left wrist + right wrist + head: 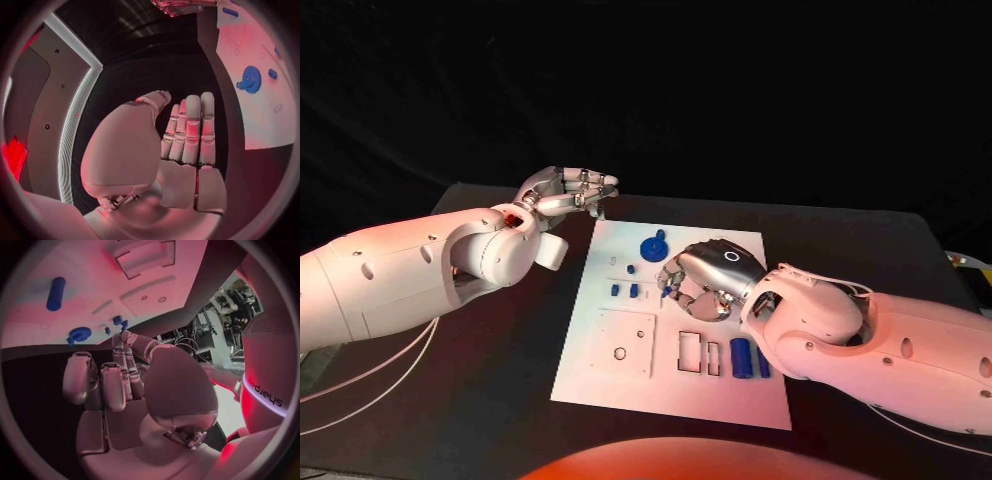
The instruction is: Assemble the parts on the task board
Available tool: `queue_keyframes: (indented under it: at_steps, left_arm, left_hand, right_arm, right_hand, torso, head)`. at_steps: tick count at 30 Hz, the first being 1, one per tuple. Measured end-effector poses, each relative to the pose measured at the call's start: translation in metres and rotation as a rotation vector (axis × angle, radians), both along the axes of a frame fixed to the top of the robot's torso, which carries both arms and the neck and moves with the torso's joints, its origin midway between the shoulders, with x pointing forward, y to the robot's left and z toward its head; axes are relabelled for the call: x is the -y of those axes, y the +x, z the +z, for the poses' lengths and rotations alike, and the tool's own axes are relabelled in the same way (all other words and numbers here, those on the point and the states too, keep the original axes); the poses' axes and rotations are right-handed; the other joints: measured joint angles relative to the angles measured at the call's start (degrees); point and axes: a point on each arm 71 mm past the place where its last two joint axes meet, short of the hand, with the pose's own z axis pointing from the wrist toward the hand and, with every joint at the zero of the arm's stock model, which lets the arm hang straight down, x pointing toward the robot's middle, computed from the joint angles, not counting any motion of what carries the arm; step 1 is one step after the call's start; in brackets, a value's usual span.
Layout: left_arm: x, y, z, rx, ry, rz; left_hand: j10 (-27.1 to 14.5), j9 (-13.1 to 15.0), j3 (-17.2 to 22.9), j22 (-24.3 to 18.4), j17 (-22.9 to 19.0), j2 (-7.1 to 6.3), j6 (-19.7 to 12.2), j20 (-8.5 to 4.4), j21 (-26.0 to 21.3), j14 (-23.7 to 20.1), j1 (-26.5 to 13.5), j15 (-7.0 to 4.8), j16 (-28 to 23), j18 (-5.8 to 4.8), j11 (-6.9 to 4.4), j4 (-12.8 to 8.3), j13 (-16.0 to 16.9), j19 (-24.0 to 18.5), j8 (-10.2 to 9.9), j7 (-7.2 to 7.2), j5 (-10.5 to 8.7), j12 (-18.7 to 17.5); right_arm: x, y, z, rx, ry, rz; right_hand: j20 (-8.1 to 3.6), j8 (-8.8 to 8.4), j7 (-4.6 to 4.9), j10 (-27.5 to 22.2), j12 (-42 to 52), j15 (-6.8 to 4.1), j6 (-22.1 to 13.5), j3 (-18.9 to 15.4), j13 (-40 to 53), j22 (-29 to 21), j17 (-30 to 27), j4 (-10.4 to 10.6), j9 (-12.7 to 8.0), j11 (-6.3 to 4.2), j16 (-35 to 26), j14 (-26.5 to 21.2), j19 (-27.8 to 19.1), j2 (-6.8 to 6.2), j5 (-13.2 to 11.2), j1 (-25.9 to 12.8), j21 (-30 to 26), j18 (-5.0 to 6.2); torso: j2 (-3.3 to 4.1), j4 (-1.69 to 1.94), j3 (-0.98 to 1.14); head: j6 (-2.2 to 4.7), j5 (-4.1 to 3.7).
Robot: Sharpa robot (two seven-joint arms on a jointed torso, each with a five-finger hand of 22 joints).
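Observation:
The white task board [610, 385] lies mid-table. On it are a round blue part [655, 246], small blue pegs [633, 290] and two blue cylinders [740, 357]. My right hand [704, 278] hovers over the board's middle; in the right wrist view its fingers [122, 365] stretch toward the small pegs [117, 320], thumb close to a fingertip, a small blue peg held. My left hand [567, 192] hangs off the board's far left corner, fingers [190, 127] straight and together, holding nothing. The round part [251, 79] lies to the right of it.
The board has rectangular recesses [698, 352] and a raised plate [625, 342] near its front half. Black table [473, 400] surrounds the board on all sides. A blue cylinder [55, 292] lies apart from the round part [79, 334].

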Motion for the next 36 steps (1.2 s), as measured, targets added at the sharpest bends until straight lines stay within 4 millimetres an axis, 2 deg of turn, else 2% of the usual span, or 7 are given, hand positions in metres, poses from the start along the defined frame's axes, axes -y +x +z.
queue_keyframes:
  at_steps: [7, 14, 21, 36]
  left_arm:
    - [0.003, 0.0, 0.0, -0.002, -0.002, -0.006]
    - [0.005, 0.0, 0.0, -0.004, -0.004, -0.01]
    - [0.006, 0.0, -0.001, -0.006, -0.005, -0.014]
    - [0.007, 0.0, -0.001, -0.01, -0.006, -0.019]
  left_hand:
    - [0.0, 0.0, 0.0, -0.05, 0.0, 0.0, 0.0, 0.0, 0.0, 0.0, 0.0, 0.0, 0.0, 0.0, 0.0, 0.0, 0.0, 0.0, 0.0, 0.0, 0.0, 0.0]
    - [-0.12, 0.01, 0.0, -0.05, 0.0, 0.0, 0.0, 0.0, 0.0, 0.0, 0.0, 0.0, 0.0, 0.0, 0.13, 0.0, 0.01, 0.0, 0.0, 0.0, 0.0, 0.2]
    - [-0.21, 0.01, 0.0, -0.04, 0.0, 0.0, 0.0, 0.0, 0.0, 0.0, 0.0, 0.0, 0.0, 0.0, 0.21, 0.0, 0.06, 0.0, 0.0, 0.0, 0.0, 0.24]
    - [-0.41, 0.01, -0.16, -0.04, 0.0, 0.0, 0.0, 0.0, 0.0, 0.0, 0.0, 0.0, 0.0, 0.0, 0.0, -0.16, 0.11, 0.0, 0.0, 0.0, 0.0, 0.24]
  right_arm:
    - [-0.018, -0.011, -0.02, -0.049, 0.008, 0.038]
    - [-0.026, -0.016, -0.034, -0.082, 0.005, 0.052]
    - [-0.029, -0.017, -0.043, -0.1, -0.006, 0.053]
    - [-0.032, -0.017, -0.053, -0.12, -0.029, 0.054]
  right_hand:
    - [0.0, -0.02, 0.01, 0.0, -0.24, -0.21, -0.03, 0.0, 0.05, 0.0, -0.04, 0.0, -0.02, 0.0, 0.0, 0.21, 0.0, 0.08, -0.01, -0.54, 0.0, 0.0]
    - [0.0, -0.08, -0.04, 0.0, -0.24, -0.21, -0.15, 0.0, 0.05, 0.07, -0.04, 0.0, -0.07, 0.01, 0.0, 0.21, -0.01, 0.08, -0.07, -0.54, 0.0, 0.0]
    - [0.0, -0.23, -0.02, 0.0, -0.45, -0.21, -0.18, 0.0, 0.03, 0.14, -0.04, 0.0, -0.01, 0.01, 0.0, 0.21, -0.01, 0.07, -0.11, -0.54, 0.0, 0.0]
    - [0.0, -0.01, -0.04, 0.06, -0.46, -0.21, -0.35, -0.01, 0.02, 0.14, 0.08, 0.0, 0.01, 0.07, 0.0, 0.21, -0.01, -0.17, -0.12, -0.78, 0.0, 0.01]
  torso:
    - [0.05, -0.02, -0.04]
    - [0.07, -0.03, 0.03]
    - [0.08, -0.07, 0.05]
    - [0.08, -0.09, 0.04]
  head:
    - [-0.41, 1.43]
    - [-0.89, 2.07]
    - [-1.33, 2.46]
    - [-1.58, 2.74]
